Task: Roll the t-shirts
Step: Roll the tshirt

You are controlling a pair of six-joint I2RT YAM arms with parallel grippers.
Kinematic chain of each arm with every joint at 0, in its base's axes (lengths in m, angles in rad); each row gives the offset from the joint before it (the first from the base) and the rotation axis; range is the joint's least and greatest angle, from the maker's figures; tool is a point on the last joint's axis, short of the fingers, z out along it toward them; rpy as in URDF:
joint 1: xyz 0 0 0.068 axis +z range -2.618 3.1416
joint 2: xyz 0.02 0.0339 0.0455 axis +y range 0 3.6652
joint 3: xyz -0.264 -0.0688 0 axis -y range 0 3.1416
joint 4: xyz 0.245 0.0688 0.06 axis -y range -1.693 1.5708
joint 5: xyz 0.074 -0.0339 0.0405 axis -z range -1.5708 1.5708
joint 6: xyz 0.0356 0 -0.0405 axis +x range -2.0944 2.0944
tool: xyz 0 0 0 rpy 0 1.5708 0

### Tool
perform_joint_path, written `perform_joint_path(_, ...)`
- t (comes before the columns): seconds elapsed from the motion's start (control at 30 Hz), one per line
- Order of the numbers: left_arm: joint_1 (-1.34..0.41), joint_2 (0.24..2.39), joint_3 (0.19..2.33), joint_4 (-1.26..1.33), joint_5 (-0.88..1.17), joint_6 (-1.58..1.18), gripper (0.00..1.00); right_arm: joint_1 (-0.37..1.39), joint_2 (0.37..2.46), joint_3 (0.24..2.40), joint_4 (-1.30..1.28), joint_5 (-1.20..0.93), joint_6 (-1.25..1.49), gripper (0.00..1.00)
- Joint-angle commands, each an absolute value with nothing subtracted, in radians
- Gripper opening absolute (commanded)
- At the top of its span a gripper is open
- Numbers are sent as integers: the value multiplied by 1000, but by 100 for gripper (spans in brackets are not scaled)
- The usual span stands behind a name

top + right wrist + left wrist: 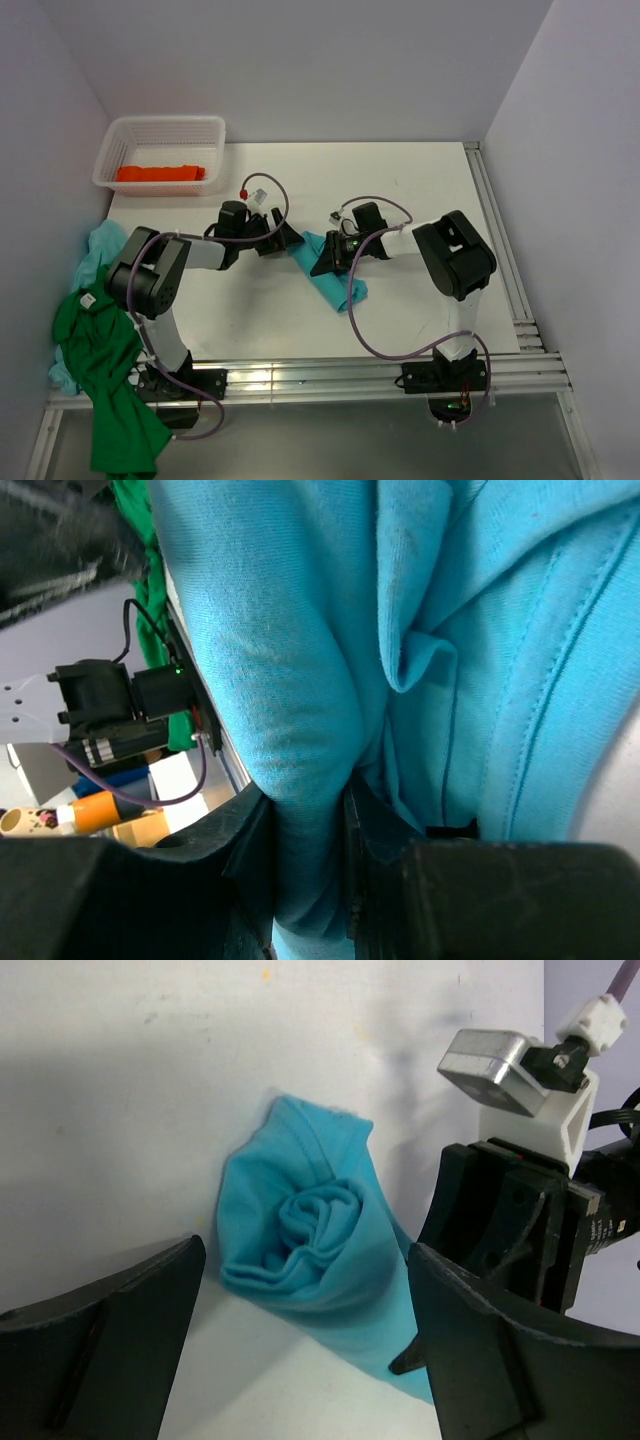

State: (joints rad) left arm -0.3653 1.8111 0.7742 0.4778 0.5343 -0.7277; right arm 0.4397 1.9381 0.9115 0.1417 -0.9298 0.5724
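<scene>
At the table's [420, 190] far-left corner, a basket [165, 122] holds an orange-red t-shirt [160, 173].

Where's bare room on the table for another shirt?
Bare table along the far edge, white mesh basket to right rail, and near, between the arm bases. Crowded: the middle, left gripper and right gripper at the turquoise t-shirt; left edge, green t-shirt.

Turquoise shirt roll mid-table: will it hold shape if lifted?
Probably floppy: the turquoise t-shirt bunches in soft folds where the right gripper pinches it. Likely to unroll if lifted: its spiral end looks loose and untucked.
</scene>
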Motion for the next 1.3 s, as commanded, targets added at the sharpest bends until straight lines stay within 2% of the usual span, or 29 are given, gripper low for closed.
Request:
perform_joint_path(0.0,-379,1882,813,485,515,-719,88,426,1996,884,89,-884,552,0)
perform_joint_path(0.1,-393,1914,847,462,508,-706,83,425,2011,888,89,-879,551,0)
perform_joint_path(0.13,-397,1930,853,457,511,-700,75,425,2011,891,87,-876,551,0)
perform_joint_path(0.33,-414,1989,914,426,564,-670,48,425,1997,919,52,-865,528,0)
perform_joint_path(0.4,-426,2011,933,429,597,-664,33,425,1987,934,29,-858,509,0)
perform_joint_path(0.43,-431,2011,934,430,597,-666,24,426,1980,936,22,-845,505,5)
perform_joint_path(0.47,-436,2005,939,423,574,-667,3,425,1973,942,12,-810,497,9)
perform_joint_path(0.5,-443,2002,942,399,562,-666,0,425,1948,940,-14,-783,482,13)
perform_joint_path(0.63,-446,1971,976,290,486,-641,0,426,1862,930,-61,-678,453,36)
perform_joint_path(0.7,-446,1954,982,249,451,-637,0,428,1809,927,-90,-620,442,41)
perform_joint_path(0.83,-448,1919,999,177,390,-618,0,443,1723,925,-143,-536,425,61)
perform_joint_path(1.03,-465,1914,1015,106,310,-617,0,486,1582,916,-219,-362,391,77)
perform_joint_path(1.1,-469,1924,1031,91,305,-615,0,523,1526,910,-241,-309,367,79)
perform_joint_path(1.27,-480,1927,1048,74,301,-614,0,701,1457,949,-330,49,273,84)
